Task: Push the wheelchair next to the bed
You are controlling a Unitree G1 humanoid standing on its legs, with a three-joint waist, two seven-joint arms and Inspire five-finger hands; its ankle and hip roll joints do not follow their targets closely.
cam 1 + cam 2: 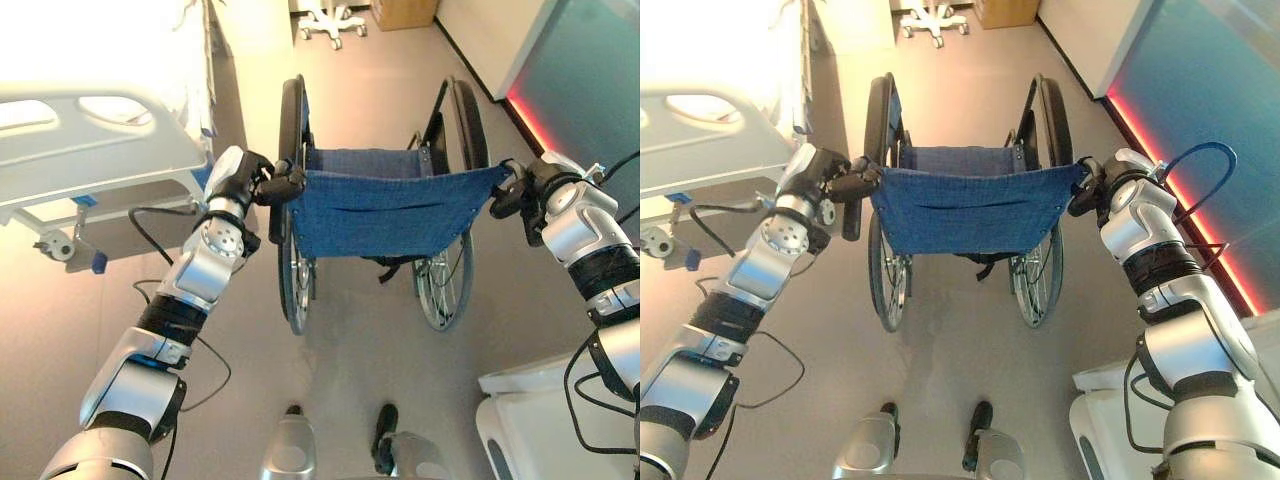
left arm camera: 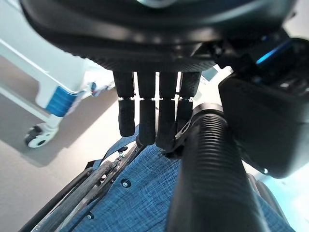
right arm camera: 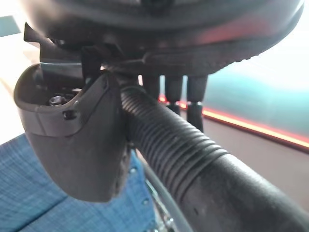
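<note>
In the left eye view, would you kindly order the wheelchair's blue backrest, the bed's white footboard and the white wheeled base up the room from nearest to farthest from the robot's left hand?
1. Blue backrest: right beside the left hand.
2. White footboard: off to the robot's left.
3. White wheeled base: far ahead, beyond the wheelchair.

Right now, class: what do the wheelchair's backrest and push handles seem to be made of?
The backrest looks like blue woven fabric, matte: weave and stitched seams show. The push handle looks like black ribbed rubber or soft plastic, dull; which one is unclear. The bed rail looks like smooth white plastic.
</note>
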